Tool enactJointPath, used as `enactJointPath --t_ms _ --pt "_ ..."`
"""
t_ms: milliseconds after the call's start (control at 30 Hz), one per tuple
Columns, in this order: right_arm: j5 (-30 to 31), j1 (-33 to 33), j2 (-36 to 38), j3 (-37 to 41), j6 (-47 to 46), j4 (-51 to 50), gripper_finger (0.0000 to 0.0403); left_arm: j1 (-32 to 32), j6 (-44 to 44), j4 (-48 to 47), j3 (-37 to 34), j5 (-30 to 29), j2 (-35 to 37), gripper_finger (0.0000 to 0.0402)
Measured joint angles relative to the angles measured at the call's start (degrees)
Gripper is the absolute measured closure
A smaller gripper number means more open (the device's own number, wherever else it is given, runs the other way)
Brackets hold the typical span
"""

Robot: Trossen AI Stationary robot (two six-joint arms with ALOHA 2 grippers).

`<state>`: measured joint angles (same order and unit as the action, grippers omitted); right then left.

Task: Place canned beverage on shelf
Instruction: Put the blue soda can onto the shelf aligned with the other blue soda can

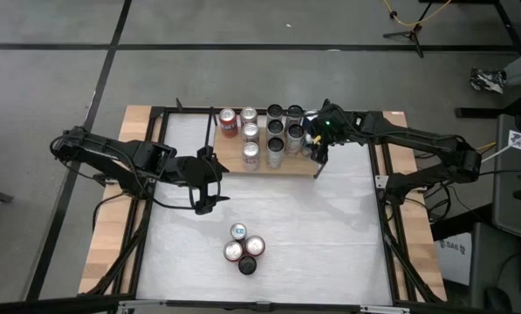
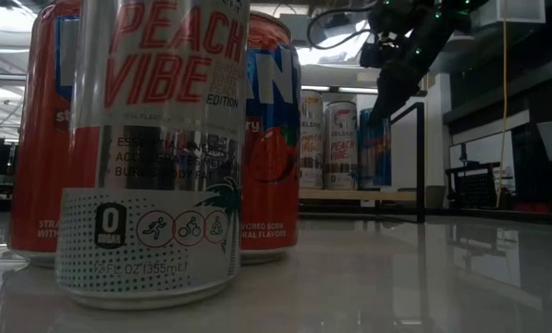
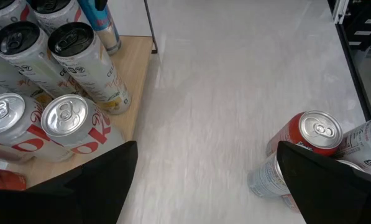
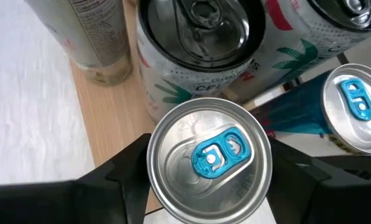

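Your white surface (image 1: 269, 209) fills the middle of the high view, edged by wooden side strips, with grey floor around it. At its far edge sits the shelf (image 1: 282, 166), a light-wood board with thin black uprights, crowded with cans. Your right tool (image 1: 315, 139) grips a blue-tabbed can (image 4: 209, 160) at the shelf's right end, fingers on both its sides. Your left tool (image 1: 209, 187) hangs wide open near the shelf's left end. Four loose cans (image 1: 244, 249) cluster near the front.
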<state>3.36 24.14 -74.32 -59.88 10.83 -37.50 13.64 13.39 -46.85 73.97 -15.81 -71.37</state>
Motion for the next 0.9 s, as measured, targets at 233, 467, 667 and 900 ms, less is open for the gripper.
enactJointPath --t_ms 233,467,667,900 --pt "0.9 -0.1 -1.2 0.0 0.0 -0.1 0.0164 0.0 0.0 0.0 0.0 0.0 0.0 0.0024" --pt "1.0 -0.1 -1.7 0.0 0.0 0.5 0.0164 0.0 0.0 0.0 0.0 0.0 0.0 0.0024" --pt "1.0 -0.1 -1.7 0.0 0.0 0.4 0.0164 0.0 0.0 0.0 0.0 0.0 0.0 0.0024" --pt "1.7 -0.1 -1.7 0.0 0.0 0.3 0.0164 0.0 0.0 0.0 0.0 0.0 0.0 0.0024"
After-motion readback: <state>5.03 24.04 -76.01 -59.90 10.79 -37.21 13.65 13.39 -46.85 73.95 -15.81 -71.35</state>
